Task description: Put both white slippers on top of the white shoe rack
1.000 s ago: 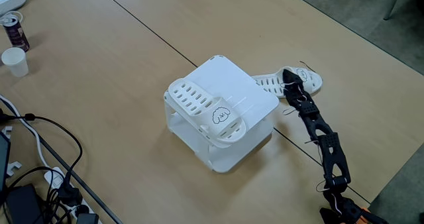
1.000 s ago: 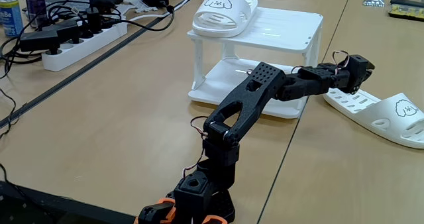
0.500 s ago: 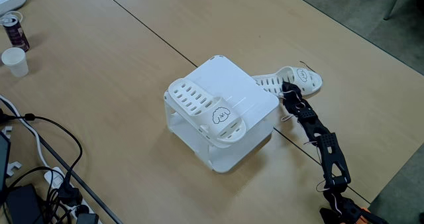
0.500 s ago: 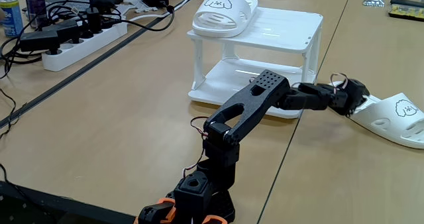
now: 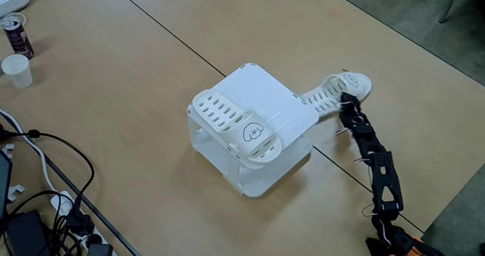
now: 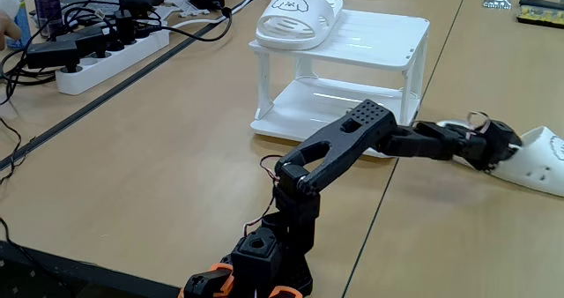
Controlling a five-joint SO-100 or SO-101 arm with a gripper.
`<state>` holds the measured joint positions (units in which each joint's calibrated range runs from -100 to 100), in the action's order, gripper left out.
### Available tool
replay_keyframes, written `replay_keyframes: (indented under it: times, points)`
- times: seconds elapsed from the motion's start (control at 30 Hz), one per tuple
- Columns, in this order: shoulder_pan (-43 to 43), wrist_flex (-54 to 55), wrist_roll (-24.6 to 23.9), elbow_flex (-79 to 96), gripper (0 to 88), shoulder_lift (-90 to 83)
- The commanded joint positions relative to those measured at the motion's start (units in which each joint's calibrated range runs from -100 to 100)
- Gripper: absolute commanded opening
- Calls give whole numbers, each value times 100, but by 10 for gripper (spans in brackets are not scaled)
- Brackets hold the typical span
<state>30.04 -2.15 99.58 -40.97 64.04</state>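
Reaching low across the table, our gripper (image 5: pixel 347 104) meets the second white slipper (image 5: pixel 333 92) at the white shoe rack's (image 5: pixel 261 97) three o'clock; its long axis runs eight to two o'clock, strap end outward. We cannot tell the jaws' spread.

From the other fixed view, the gripper (image 6: pixel 509 150) touches that slipper (image 6: pixel 542 161); the first slipper (image 6: pixel 295 18) tops the rack (image 6: pixel 370 42). We judge grasping underway; lifting comes next.

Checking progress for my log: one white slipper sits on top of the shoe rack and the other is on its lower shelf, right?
Not quite. One white slipper is on the white shoe rack, but the other slipper lies on the table beside it, at the claw, as a fixed view shows.
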Motion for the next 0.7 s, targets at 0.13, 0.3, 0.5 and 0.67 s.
replay_keyframes:
  times: [0.13,0.3,0.5,0.67]
  points:
    - [631,16,42,-138,7,-174]
    - [516,51,42,-156,7,-325]
    - [105,51,42,-111,83,-645]
    - [-60,68,42,-193,149,-855]
